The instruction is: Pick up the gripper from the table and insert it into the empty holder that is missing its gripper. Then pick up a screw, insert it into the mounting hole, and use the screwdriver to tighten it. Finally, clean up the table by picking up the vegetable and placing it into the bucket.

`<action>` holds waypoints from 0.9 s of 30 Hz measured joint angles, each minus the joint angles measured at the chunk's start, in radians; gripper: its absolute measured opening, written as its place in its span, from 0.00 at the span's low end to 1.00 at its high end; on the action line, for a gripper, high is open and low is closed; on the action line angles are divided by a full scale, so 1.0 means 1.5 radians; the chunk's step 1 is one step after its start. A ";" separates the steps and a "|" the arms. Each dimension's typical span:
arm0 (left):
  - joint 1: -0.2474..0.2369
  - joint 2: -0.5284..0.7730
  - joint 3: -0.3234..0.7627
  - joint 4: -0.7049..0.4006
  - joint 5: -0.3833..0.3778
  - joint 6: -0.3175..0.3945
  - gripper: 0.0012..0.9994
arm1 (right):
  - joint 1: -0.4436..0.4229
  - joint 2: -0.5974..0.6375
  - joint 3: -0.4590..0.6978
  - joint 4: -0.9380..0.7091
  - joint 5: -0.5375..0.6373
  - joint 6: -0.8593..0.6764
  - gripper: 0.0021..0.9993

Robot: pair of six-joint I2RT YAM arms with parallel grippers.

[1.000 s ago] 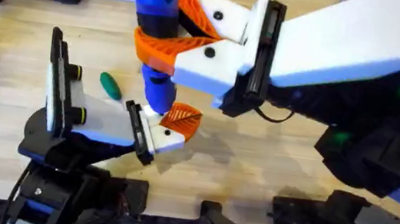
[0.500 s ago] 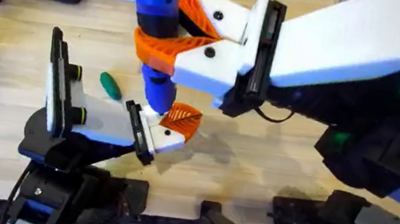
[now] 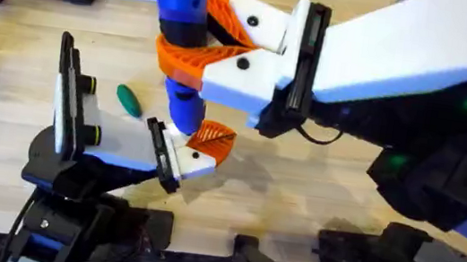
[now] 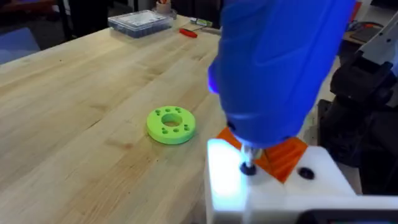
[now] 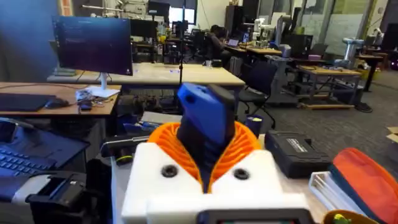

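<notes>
Above the middle of the bench [image 3: 297,194], the right pincer [image 3: 194,33] pinches the blue screwdriver [image 3: 182,25] upright between its orange pads, bit down on the white holder [image 3: 197,164] with its orange gripper [image 3: 213,137] fitted. From the left wrist, the bit meets a dark screw [image 4: 248,168] in that holder, and a green disc [image 4: 171,124] lies on the wood beyond. Whether the left pincer is spread I cannot tell. Just beside the holder lies the dark-green vegetable [image 3: 129,99], apart from both arms.
</notes>
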 joint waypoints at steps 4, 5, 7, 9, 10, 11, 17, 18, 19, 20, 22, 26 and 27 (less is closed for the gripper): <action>0.000 0.000 0.000 0.000 0.000 0.000 0.01 | 0.000 0.000 0.000 0.000 0.000 0.000 0.03; 0.000 0.000 0.000 0.000 0.000 0.000 0.01 | 0.000 0.000 0.000 0.000 0.000 0.000 0.03; 0.000 0.000 0.000 0.000 0.003 -0.001 0.01 | 0.000 0.000 0.000 0.001 -0.004 0.000 0.03; -0.001 0.000 0.000 0.000 0.006 0.000 0.01 | 0.001 0.000 0.000 0.005 -0.010 -0.001 0.03; -0.003 0.000 0.000 0.000 0.009 0.000 0.01 | 0.002 0.000 0.000 0.009 -0.013 -0.001 0.03; -0.004 0.000 0.000 0.000 0.011 0.001 0.01 | 0.001 0.000 0.000 0.014 -0.015 -0.001 0.03; -0.004 -0.001 -0.001 0.001 0.007 0.001 0.01 | -0.021 0.000 -0.007 0.069 -0.017 0.009 0.03; -0.004 -0.001 -0.001 0.001 0.006 0.001 0.01 | -0.026 -0.002 -0.007 0.075 -0.016 0.014 0.03; -0.004 -0.001 -0.001 0.001 0.006 0.001 0.01 | -0.031 -0.003 -0.007 0.074 -0.014 0.016 0.03; -0.004 -0.001 -0.001 0.001 0.006 0.001 0.01 | -0.034 -0.004 -0.007 0.073 -0.014 0.018 0.03; -0.004 -0.001 -0.001 0.001 0.005 0.001 0.01 | -0.036 -0.004 -0.007 0.072 -0.012 0.021 0.03; -0.004 -0.001 -0.001 0.001 0.005 0.001 0.01 | -0.038 -0.004 -0.006 0.070 -0.013 0.020 0.03; -0.004 -0.001 -0.001 0.001 0.004 0.001 0.01 | -0.040 -0.004 -0.006 0.067 -0.013 0.015 0.03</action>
